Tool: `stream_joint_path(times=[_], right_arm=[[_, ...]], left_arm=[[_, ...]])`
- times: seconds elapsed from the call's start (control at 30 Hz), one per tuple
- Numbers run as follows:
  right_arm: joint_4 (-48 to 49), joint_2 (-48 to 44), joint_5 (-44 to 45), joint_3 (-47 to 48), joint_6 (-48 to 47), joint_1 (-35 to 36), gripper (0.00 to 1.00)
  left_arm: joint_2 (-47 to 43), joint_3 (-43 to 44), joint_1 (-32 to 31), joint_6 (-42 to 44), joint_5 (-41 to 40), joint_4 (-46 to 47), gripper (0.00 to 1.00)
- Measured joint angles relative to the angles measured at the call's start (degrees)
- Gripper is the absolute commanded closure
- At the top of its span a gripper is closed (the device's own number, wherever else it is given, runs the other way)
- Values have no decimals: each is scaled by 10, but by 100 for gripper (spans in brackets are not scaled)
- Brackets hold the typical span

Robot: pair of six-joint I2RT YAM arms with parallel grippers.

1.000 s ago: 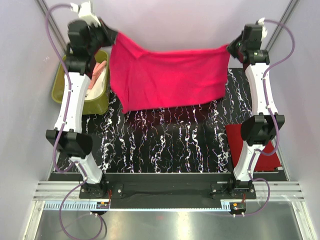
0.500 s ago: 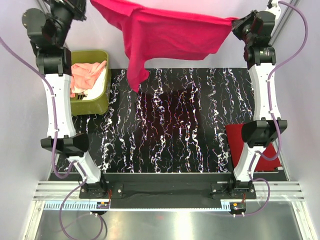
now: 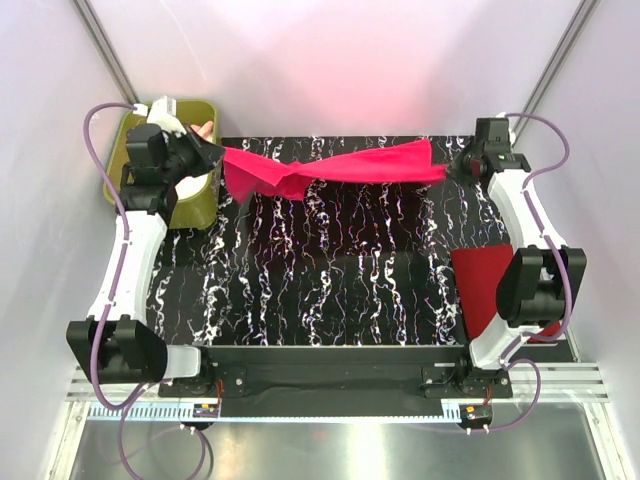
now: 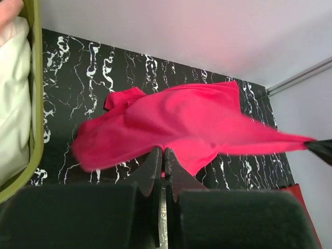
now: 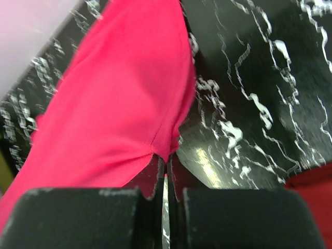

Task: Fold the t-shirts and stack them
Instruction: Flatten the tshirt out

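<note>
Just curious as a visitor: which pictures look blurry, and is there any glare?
Top view: hot pink t-shirt fairly sharp, a pink glow on the back wall. Left wrist view: the shirt's edges smear. Right wrist view: cloth and marbled table look soft and streaked.

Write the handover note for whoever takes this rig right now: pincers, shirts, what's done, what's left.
Left pincer: shut on the hot pink t-shirt, at its left end.
Right pincer: shut on the same shirt's right end.
Shirts: the pink one is stretched between both pincers over the table's far side. The dark red t-shirt lies near right. The peach-pink t-shirt and white t-shirt are in the olive tub.
Done: the red one looks folded.
Left: fold the pink one, stack it, then do the tub's two.
</note>
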Motion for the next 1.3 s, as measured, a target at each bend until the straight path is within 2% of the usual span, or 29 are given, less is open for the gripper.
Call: stream_joint_path(times=[0.13,0.23,0.4,0.5,0.57,0.6,0.67,0.77,0.83,1.03,1.3], right_arm=[[-20,11,0,7,-2,0,100],[-26,50,1,101,-7,0,100],[2,170,0,364,-13,0,100],[3,267,-3,565,-5,-2,100],[17,311,-8,661,8,-5,100],[32,317,-11,675,17,-8,100],[63,302,-18,657,30,-12,100],[120,240,-22,560,42,-14,100],[133,215,-24,537,42,-14,100],[142,175,-34,531,41,-13,100],[132,118,-70,448,42,-13,100]], left_arm=[[4,31,-7,11,-8,-12,100],[47,142,-7,29,-13,-26,100],[163,359,-7,52,-11,35,100],[237,477,-6,52,-11,63,100],[285,556,-3,46,-9,76,100],[302,584,0,42,-8,85,100],[314,605,6,31,-7,104,100],[314,616,16,22,-6,129,100],[308,619,22,19,-5,142,100],[275,618,53,4,8,160,100],[194,559,60,6,21,154,100]])
